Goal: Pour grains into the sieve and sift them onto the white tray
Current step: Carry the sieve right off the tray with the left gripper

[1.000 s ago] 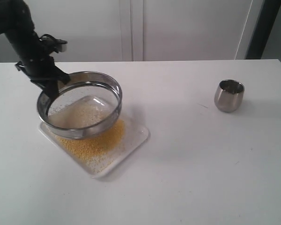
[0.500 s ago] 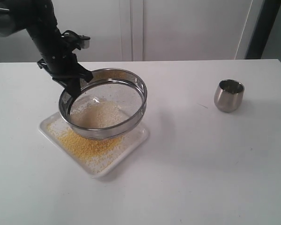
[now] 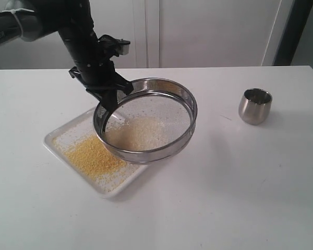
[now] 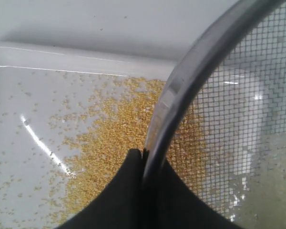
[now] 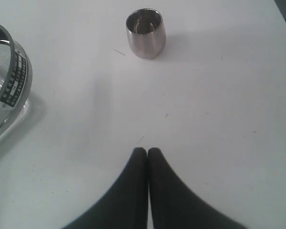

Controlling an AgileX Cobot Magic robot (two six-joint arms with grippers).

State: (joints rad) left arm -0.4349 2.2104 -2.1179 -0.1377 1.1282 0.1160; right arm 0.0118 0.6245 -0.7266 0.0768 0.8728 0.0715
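My left gripper (image 3: pixel 108 100) is shut on the rim of the sieve (image 3: pixel 145 121), holding it raised and tilted, half over the right part of the white tray (image 3: pixel 58 136) and half past its edge. Pale whitish bits lie on the mesh. Yellow grains (image 3: pixel 92 156) are heaped on the tray. In the left wrist view the steel sieve rim (image 4: pixel 181 90) runs between the black fingers (image 4: pixel 128 191) of the left gripper (image 4: pixel 144 153), with yellow grains (image 4: pixel 109 138) on the tray (image 4: pixel 19 105) below. The right gripper (image 5: pixel 147 151) is shut and holds nothing, above bare table.
A small rounded steel cup (image 3: pixel 255 105) stands upright on the white table at the right, also in the right wrist view as the cup (image 5: pixel 145 32). The sieve's rim (image 5: pixel 9 90) shows at that view's edge. A pale wall lies behind the table.
The left arm has carried the sieve to the right over the tray, from above its left part to past its right edge. More yellow grains now lie uncovered on the tray.
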